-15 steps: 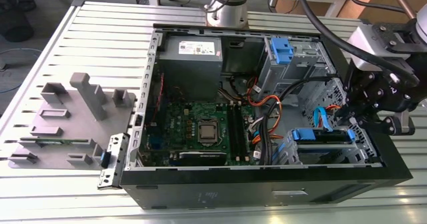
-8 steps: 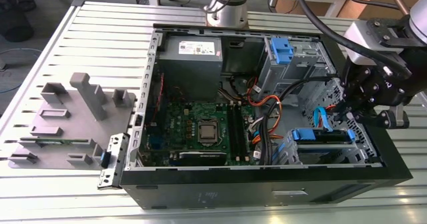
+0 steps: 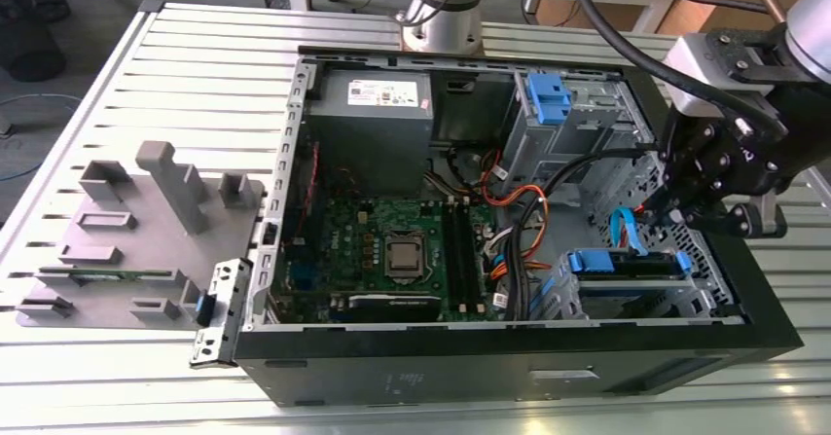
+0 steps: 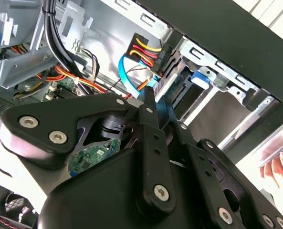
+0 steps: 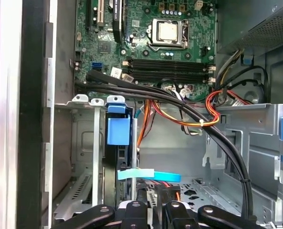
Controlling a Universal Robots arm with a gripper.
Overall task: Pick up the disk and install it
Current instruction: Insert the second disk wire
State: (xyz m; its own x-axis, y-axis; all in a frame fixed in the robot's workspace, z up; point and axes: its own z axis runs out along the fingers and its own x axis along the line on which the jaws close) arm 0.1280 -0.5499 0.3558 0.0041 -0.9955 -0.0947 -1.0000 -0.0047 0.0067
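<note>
While the open case (image 3: 520, 357) lies on its side on the slatted table (image 3: 156, 75), the gripper (image 3: 688, 216) hangs inside the case at the exterior view's right, just above the lower drive cage (image 3: 636, 294); its jaws are slightly open. The disk (image 3: 626, 265) sits in that cage, edge-on between the metal walls, its blue rail and tab facing up; in the first wrist view the disk (image 5: 118, 131) shows as a blue tab over a dark slot, near the case wall; in the second wrist view its blue rail (image 4: 201, 78) shows inside the cage. A light blue cable (image 5: 148, 175) runs across just by the gripper, and red, yellow and black wires (image 4: 143, 50) plug into the disk's end; the motherboard (image 3: 389, 250) lies near the case's middle, the power supply (image 3: 370, 114) beyond it; a grey fixture (image 3: 130, 231) rests on the table at the exterior view's left; a person's fingers (image 4: 277, 169) show outside the case in the second wrist view.
</note>
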